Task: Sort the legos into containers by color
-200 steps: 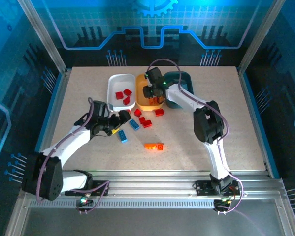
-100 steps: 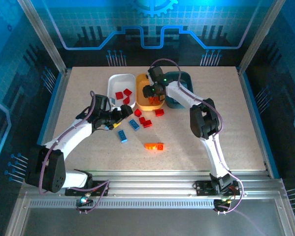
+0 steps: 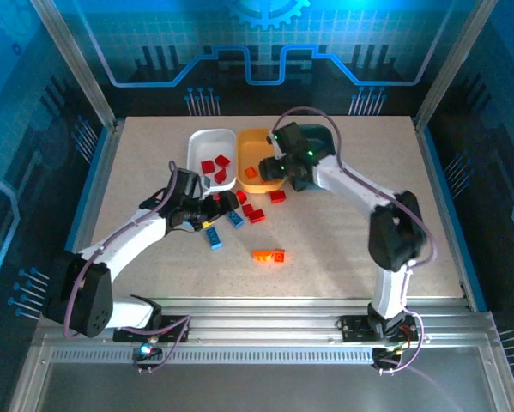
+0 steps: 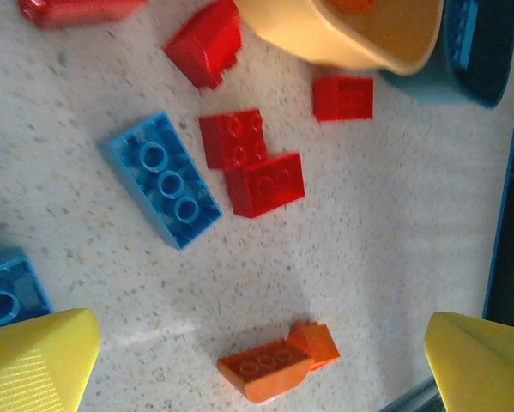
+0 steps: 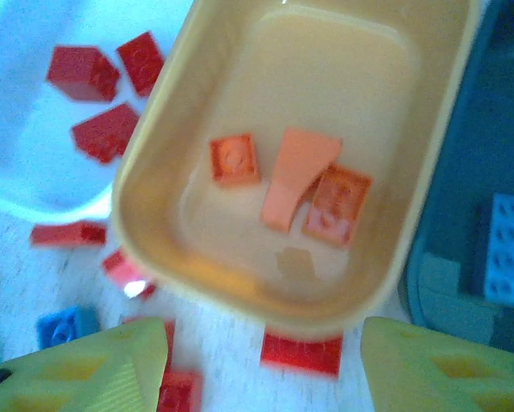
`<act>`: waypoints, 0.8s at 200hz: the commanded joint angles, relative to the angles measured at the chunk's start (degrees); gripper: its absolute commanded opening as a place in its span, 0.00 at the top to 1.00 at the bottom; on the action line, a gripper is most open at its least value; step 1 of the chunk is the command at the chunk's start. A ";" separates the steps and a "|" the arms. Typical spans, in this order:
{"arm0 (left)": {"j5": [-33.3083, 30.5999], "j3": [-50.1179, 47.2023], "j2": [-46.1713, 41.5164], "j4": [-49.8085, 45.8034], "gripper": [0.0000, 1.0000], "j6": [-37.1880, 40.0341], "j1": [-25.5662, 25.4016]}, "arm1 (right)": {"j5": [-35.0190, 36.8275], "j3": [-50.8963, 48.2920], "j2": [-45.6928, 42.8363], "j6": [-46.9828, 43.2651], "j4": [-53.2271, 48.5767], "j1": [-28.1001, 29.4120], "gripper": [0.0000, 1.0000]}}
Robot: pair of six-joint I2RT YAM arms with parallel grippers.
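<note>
A: Right pincer, what's its state?
B: Jaws apart, nothing btwn them. It hangs over the near end of the yellow tray, and its wrist cam looks down into it at a slant
A: What's in that tray?
B: 3 orange bricks, close together mid-floor: a small square one, a slope piece, and another square one next to the slope
A: Other trays?
B: White tray is right beside the yellow one on the left, w/ 3 red bricks in it. Teal tray is on the other side, partly hidden by the arm. A light blue brick lies in it
A: Left pincer?
B: Wide open and empty, low over the loose bricks on the table, just in front of the white tray
A: What's loose?
B: A red pair, touching, w/ a long blue brick just beside them. A single red brick sits just before the yellow tray. A second blue brick lies nearer the arms, and an orange pair lies nearer again, apart from the rest
</note>
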 commanded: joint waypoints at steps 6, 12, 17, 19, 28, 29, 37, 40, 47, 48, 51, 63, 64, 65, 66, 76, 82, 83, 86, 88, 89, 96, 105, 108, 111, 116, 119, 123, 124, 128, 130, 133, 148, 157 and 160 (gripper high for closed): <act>-3.91 1.28 1.45 -1.99 0.02 1.48 -1.86 | 1.86 -12.21 -8.09 1.01 2.89 4.38 0.37; -4.10 1.15 1.55 -1.64 0.03 1.27 -1.95 | 2.10 -14.53 -9.55 1.40 3.14 5.35 0.37; -4.59 1.17 1.52 -1.66 0.03 1.12 -2.04 | 2.10 -16.74 -11.01 1.63 3.43 6.08 0.36; -4.86 1.15 1.44 -1.66 0.04 1.09 -2.09 | 2.06 -17.53 -11.56 1.74 3.60 6.32 0.35; -6.29 1.22 1.07 -2.00 0.04 0.83 -2.13 | 1.60 -20.57 -13.89 2.33 4.19 7.93 0.33; -6.53 1.23 1.05 -2.05 0.04 0.82 -2.13 | 1.56 -20.87 -14.12 2.35 4.25 8.09 0.33; -8.44 1.47 0.53 -2.95 0.04 0.86 -2.13 | 0.71 -22.87 -15.50 1.92 4.60 9.88 0.31; -9.31 1.65 0.25 -3.29 0.03 0.92 -2.09 | 0.45 -23.33 -15.89 1.45 4.65 10.64 0.30; -11.10 1.90 -0.37 -4.17 0.03 0.92 -1.92 | 0.36 -24.11 -16.20 0.25 4.40 12.85 0.28; -11.31 1.92 -0.46 -4.28 0.03 0.91 -1.89 | 0.37 -24.21 -16.13 -0.21 4.04 13.51 0.28; -11.82 2.02 -0.75 -4.42 0.02 0.98 -1.79 | 0.42 -24.24 -16.01 -0.63 3.80 14.13 0.28; -12.17 1.99 -1.82 -4.70 0.01 0.65 -0.79 | 0.68 -24.33 -14.60 -3.42 2.63 18.04 0.26; -12.15 1.96 -1.84 -4.72 0.01 0.65 -0.67 | 0.62 -24.33 -14.43 -3.69 2.54 18.28 0.26; -12.06 1.95 -1.99 -4.68 0.01 0.60 -0.57 | 0.63 -24.29 -14.26 -3.92 2.50 18.58 0.25; -12.05 1.94 -2.10 -4.71 0.01 0.58 -0.47 | 0.64 -24.27 -14.09 -4.16 2.34 18.82 0.26; -11.13 1.77 -2.74 -4.81 0.01 -0.07 0.83 | 0.45 -24.20 -12.19 -5.98 1.33 20.89 0.25; -10.36 1.53 -3.11 -4.80 0.01 -0.46 1.61 | 0.54 -24.02 -11.04 -7.09 0.70 21.87 0.25; -10.24 1.51 -3.15 -4.77 0.01 -0.53 1.72 | 0.63 -24.00 -10.76 -7.20 0.66 21.96 0.25; -9.88 1.35 -3.37 -4.79 0.01 -0.70 2.04 | 0.85 -23.94 -10.15 -7.50 0.33 22.43 0.25; -9.72 1.22 -3.54 -4.75 0.01 -0.82 2.21 | 1.11 -23.91 -9.79 -7.71 0.17 22.67 0.25; -9.61 1.18 -3.63 -4.74 0.01 -0.84 2.37 | 1.18 -23.90 -9.61 -7.81 0.12 22.80 0.25; -9.10 0.74 -4.16 -4.75 0.01 -1.09 2.92 | 1.93 -23.92 -8.59 -8.50 -0.09 23.54 0.25; -8.90 0.00 -4.93 -4.75 0.01 -1.03 3.22 | 2.76 -23.90 -7.48 -9.03 -0.09 24.14 0.25; -8.90 -0.17 -5.17 -4.76 0.01 -1.03 3.24 | 3.07 -23.89 -7.12 -9.18 -0.17 24.30 0.25; -8.82 -0.35 -5.37 -4.81 0.01 -1.03 3.23 | 3.41 -23.82 -6.85 -9.42 -0.18 24.31 0.25; -8.79 -0.64 -5.55 -4.95 0.01 -1.03 3.32 | 3.96 -23.80 -6.28 -9.70 -0.05 24.54 0.25; -8.74 -0.82 -5.75 -4.99 0.01 -1.03 3.32 | 4.32 -23.79 -6.03 -9.89 -0.09 24.59 0.25; -8.63 -0.95 -5.94 -5.15 0.01 -1.17 3.32 | 4.69 -23.73 -5.70 -10.14 -0.09 24.52 0.25; -8.62 -1.00 -5.97 -5.21 0.01 -1.14 3.32 | 4.82 -23.68 -5.63 -10.22 -0.14 24.56 0.25; -8.54 -1.14 -6.12 -5.33 0.01 -1.12 3.32 | 5.28 -23.56 -5.24 -10.47 -0.22 24.59 0.25; -8.49 -1.23 -6.20 -5.35 0.01 -1.18 3.32 | 5.56 -23.48 -4.98 -10.58 -0.26 24.59 0.25; -8.45 -1.34 -6.32 -5.44 0.01 -1.20 3.32 | 5.89 -23.34 -4.71 -10.78 -0.35 24.58 0.25; -8.19 -1.74 -6.96 -5.58 0.01 -1.38 3.32 | 7.29 -22.69 -3.14 -12.09 -0.44 24.51 0.26; -8.18 -1.84 -7.29 -5.66 0.01 -1.38 3.32 | 6.87 -22.34 -1.99 -12.86 -0.20 24.29 0.26; -8.20 -1.73 -7.38 -5.67 0.01 -1.38 3.32 | 6.61 -22.24 -1.63 -13.16 -0.05 24.25 0.27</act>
